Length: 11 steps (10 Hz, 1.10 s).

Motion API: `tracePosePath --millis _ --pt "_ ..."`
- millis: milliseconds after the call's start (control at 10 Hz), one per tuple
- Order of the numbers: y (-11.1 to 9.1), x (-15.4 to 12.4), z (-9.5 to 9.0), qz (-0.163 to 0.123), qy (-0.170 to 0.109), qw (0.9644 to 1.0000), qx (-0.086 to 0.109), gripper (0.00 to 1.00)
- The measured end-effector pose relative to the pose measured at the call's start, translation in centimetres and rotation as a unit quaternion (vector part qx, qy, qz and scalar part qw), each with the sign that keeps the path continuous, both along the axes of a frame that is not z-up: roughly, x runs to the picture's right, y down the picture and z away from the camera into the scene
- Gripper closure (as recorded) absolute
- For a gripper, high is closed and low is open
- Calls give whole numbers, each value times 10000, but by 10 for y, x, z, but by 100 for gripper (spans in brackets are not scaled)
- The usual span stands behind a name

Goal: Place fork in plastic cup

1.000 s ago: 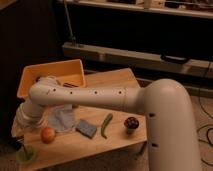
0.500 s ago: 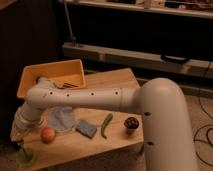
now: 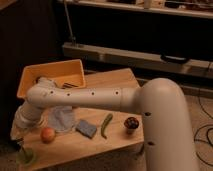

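My gripper (image 3: 21, 136) hangs at the table's front left corner, at the end of the white arm (image 3: 85, 98) that reaches in from the right. Just under it stands a small greenish cup-like thing (image 3: 25, 155), which I take for the plastic cup. The fork is hidden; I cannot tell whether it is in the gripper. The wrist covers the space between the gripper and the cup.
A yellow bin (image 3: 47, 72) with dark sticks in it sits at the back left of the wooden table (image 3: 112, 82). On the table lie an orange fruit (image 3: 48, 134), a pale crumpled bag (image 3: 63, 119), a blue sponge (image 3: 86, 129), a green pepper (image 3: 105, 125) and a dark small bowl (image 3: 131, 123).
The arm's end has sunk slightly at the table's front left corner, toward the greenish cup. The things on the table have not moved.
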<state>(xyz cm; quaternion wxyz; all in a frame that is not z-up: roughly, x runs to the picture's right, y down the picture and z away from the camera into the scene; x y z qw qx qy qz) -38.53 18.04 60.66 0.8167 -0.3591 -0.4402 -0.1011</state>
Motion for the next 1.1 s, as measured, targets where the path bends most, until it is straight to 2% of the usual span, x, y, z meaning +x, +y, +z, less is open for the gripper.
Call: tracePosePath --millis 100,200,1100 --pt "-2 1 0 42 18 10000 -8 22" --pt "-4 1 1 62 28 10000 -14 20" --pt "-3 1 1 -14 -5 10000 -51 20"
